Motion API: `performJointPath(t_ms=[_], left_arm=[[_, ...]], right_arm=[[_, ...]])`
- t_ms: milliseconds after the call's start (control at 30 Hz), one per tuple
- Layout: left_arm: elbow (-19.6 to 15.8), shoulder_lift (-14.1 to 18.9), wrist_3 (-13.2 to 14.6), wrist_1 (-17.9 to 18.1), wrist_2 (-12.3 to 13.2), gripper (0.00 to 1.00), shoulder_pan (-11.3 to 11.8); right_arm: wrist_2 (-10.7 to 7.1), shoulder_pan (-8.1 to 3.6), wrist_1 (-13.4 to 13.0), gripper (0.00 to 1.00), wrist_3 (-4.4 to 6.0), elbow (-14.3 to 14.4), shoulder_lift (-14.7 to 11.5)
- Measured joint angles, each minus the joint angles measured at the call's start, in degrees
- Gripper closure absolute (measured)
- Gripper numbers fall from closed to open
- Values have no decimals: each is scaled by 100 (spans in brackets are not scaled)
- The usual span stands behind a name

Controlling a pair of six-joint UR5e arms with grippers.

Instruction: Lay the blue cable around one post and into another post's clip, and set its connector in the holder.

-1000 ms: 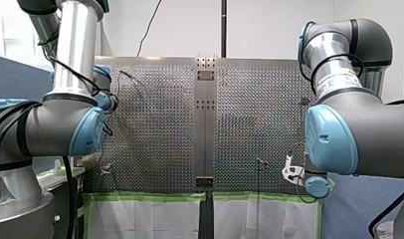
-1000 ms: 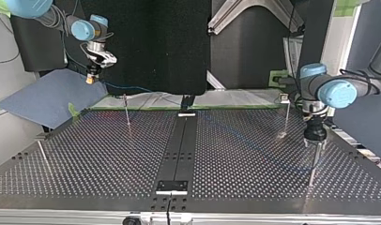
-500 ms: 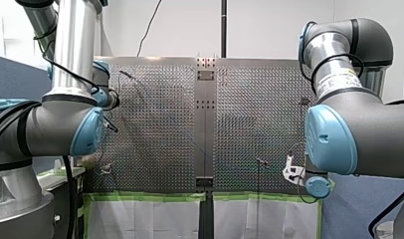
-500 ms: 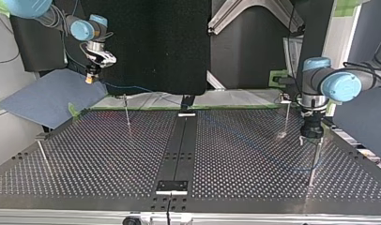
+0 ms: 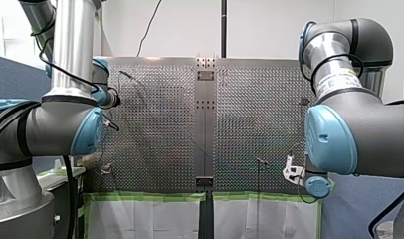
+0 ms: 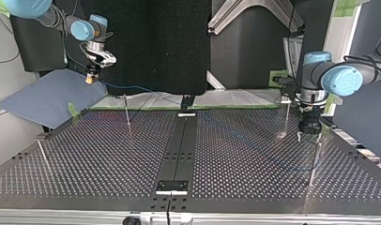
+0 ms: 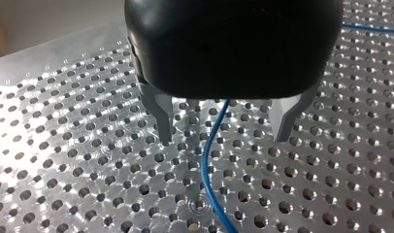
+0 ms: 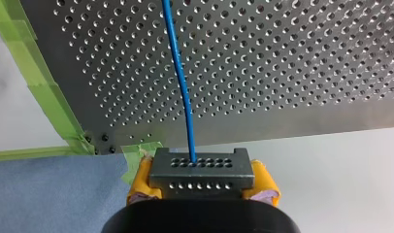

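In the left wrist view my left gripper (image 7: 225,137) hangs open just above the perforated plate, and the blue cable (image 7: 210,160) lies on the plate between its metal fingers (image 7: 162,119) without touching them. The top view has it (image 6: 309,136) beside a thin post (image 6: 313,164) at the right. My right gripper (image 8: 201,183) is shut with yellow pads (image 8: 139,182) on a dark grey connector (image 8: 201,170). From the connector the blue cable (image 8: 181,87) runs out over the table. In the top view my right gripper (image 6: 89,78) is raised past the table's far left corner.
More thin posts (image 6: 126,112) (image 6: 286,119) (image 6: 43,154) stand on the perforated table (image 6: 109,159). A black rail (image 6: 179,145) runs down its middle with a bracket (image 6: 171,186) at the near end. Green tape (image 8: 49,97) edges the table; a blue cloth (image 6: 48,96) lies beyond it.
In the top view my left gripper has lifted and drawn back from the post towards the far edge. My right gripper has stayed where it was, with the connector in it.
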Motion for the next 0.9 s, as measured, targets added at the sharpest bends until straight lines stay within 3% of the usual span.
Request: performJointPath(t_ms=[500,900], left_arm=[[-224,531,123,-418,-1,0,37],[-256,1129,632,-970,-185,0,218]], right_arm=[[0,-3,19,100,0,-1,0],[0,9,44,100,4,0,0]])
